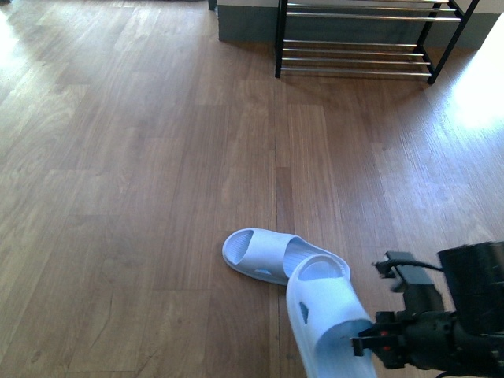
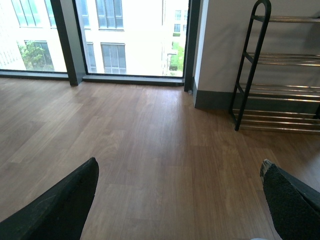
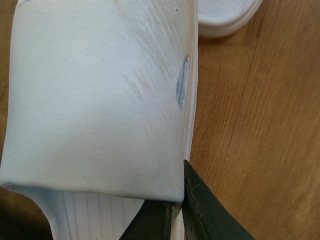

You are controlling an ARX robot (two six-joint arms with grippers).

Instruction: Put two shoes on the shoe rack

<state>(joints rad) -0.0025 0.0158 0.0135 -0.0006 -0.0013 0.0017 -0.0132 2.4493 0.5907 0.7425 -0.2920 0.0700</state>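
Observation:
Two pale blue slide sandals are near me, one of them on the wooden floor. One sandal (image 1: 260, 253) lies flat. The other sandal (image 1: 327, 319) is lifted off the floor, and my right gripper (image 1: 364, 340) is shut on its side edge by the strap. In the right wrist view the strap (image 3: 95, 100) fills the frame, with the gripper (image 3: 175, 210) pinching the rim and the other sandal's sole (image 3: 227, 15) at the frame's edge. The shoe rack (image 1: 362, 39) stands against the far wall; it also shows as a rack (image 2: 280, 70) in the left wrist view. My left gripper (image 2: 180, 200) hangs open over bare floor, nothing between its fingers.
A grey skirting wall (image 1: 244, 24) runs behind the rack. Large floor-length windows (image 2: 130, 37) with dark frames stand to the rack's left. Wooden floor (image 1: 157, 157) stretches between me and the rack.

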